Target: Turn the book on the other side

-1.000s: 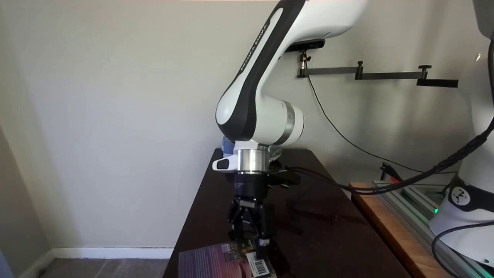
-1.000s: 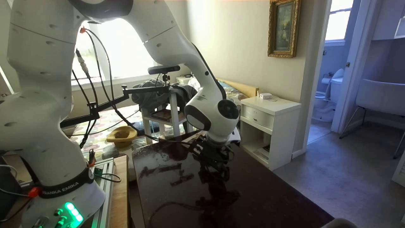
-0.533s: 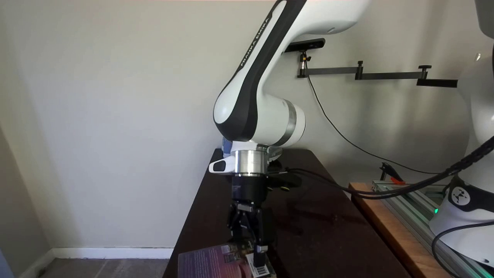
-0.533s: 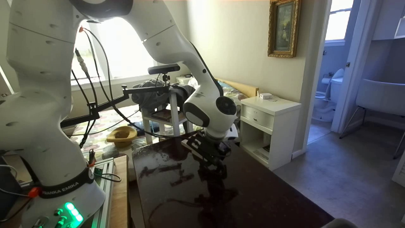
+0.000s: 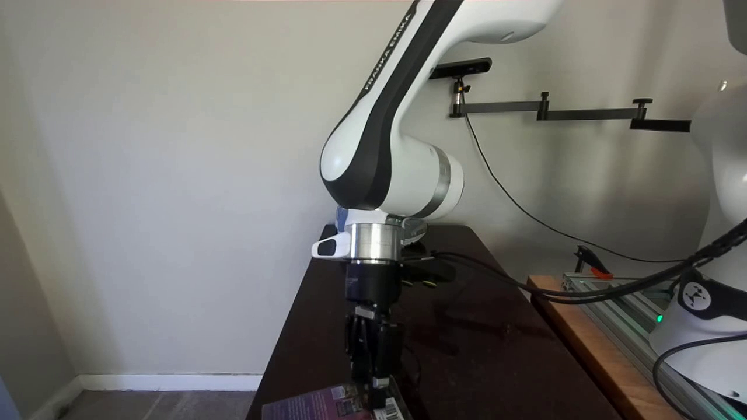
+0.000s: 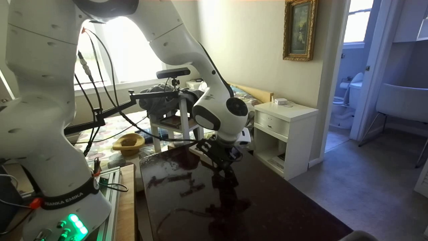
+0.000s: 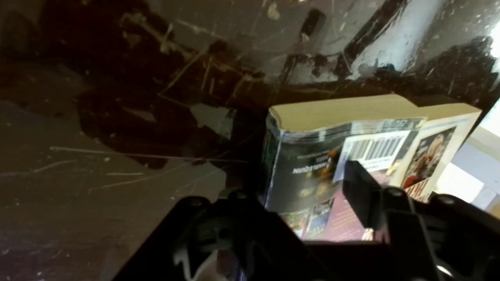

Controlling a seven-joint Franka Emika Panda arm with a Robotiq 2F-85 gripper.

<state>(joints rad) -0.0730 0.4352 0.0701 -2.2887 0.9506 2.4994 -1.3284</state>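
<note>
Gripper (image 7: 300, 191), 1: I am holding 2 fingers (image 7: 361, 191) partway apart, gripping nothing that I can see. Book (image 7: 322, 168): lying at their tips on the dark table (image 5: 490, 361), barcode label (image 7: 373, 150) facing up.

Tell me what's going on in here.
A robot arm has its gripper at a paperback book near the end of a dark table, apparently to turn the book over. Its barcode label is visible, and one finger overlaps the cover in the wrist view. Whether the grip is firm isn't clear.
</note>
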